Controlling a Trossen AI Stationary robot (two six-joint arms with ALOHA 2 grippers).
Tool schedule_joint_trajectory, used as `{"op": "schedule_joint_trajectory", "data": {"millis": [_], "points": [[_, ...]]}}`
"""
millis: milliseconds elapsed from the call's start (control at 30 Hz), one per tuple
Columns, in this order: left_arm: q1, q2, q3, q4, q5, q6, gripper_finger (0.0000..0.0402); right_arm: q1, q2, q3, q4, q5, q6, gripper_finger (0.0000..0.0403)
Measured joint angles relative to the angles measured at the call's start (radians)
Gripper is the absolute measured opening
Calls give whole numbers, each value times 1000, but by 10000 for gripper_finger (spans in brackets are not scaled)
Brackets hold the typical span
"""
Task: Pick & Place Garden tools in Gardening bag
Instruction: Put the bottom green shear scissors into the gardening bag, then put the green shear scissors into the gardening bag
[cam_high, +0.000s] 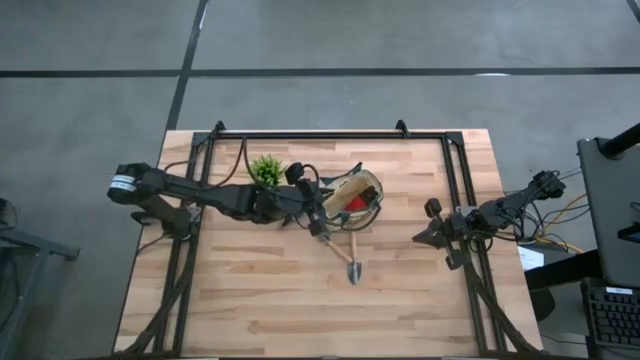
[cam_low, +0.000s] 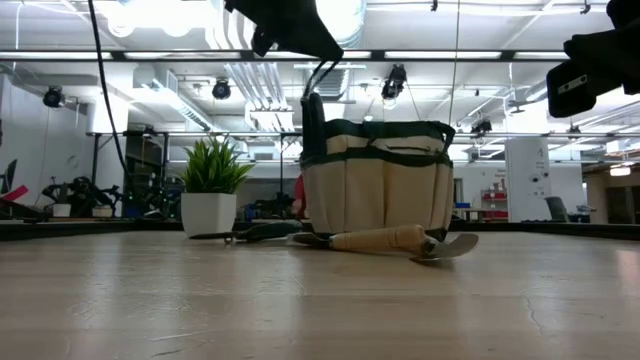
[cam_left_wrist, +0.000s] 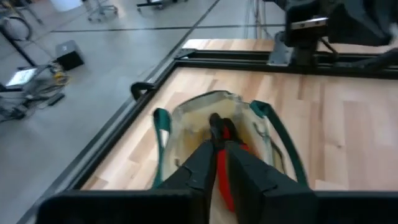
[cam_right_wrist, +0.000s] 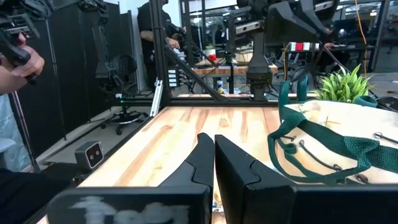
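The tan gardening bag (cam_high: 360, 193) with green trim stands upright at the table's middle; it also shows in the low view (cam_low: 375, 185). My left gripper (cam_high: 328, 207) hangs over the bag's left rim, nearly shut and holding nothing; a red tool (cam_left_wrist: 224, 134) lies inside the bag. A wooden-handled trowel (cam_high: 348, 258) lies flat on the table just near of the bag. Dark shears (cam_low: 262, 232) lie beside the bag. My right gripper (cam_right_wrist: 214, 158) waits shut at the table's right side (cam_high: 425, 236), holding nothing. My left gripper has nothing between its two fingers. The fingers slant downward from the table's left. The tool's dark front end (cam_left_wrist: 215, 123) points down inside the bag; whether it rests on the bag's floor, I cannot tell.
A small spiky green plant in a white pot (cam_high: 266, 170) stands just left of the bag, under my left arm. A black frame rail (cam_high: 330, 134) runs along the table's far edge. Bare wood (cam_high: 250, 300) fills the near half. A person stands beyond the table in the right wrist view (cam_right_wrist: 18, 62).
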Motion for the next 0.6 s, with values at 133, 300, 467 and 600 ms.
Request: {"op": "schedule_joint_trajectory", "data": {"millis": [133, 300, 467, 600], "points": [[-5, -9, 0, 8, 53, -4, 87, 0, 0, 0, 0, 0, 0, 8], [-8, -14, 0, 23, 212, -36, 137, 0, 0, 0, 0, 0, 0, 8], [-19, -12, -6, 17, 361, -79, 160, 0, 0, 0, 0, 0, 0, 8], [-32, 23, -7, -23, 355, -47, 160, 0, 0, 0, 0, 0, 0, 8]]}}
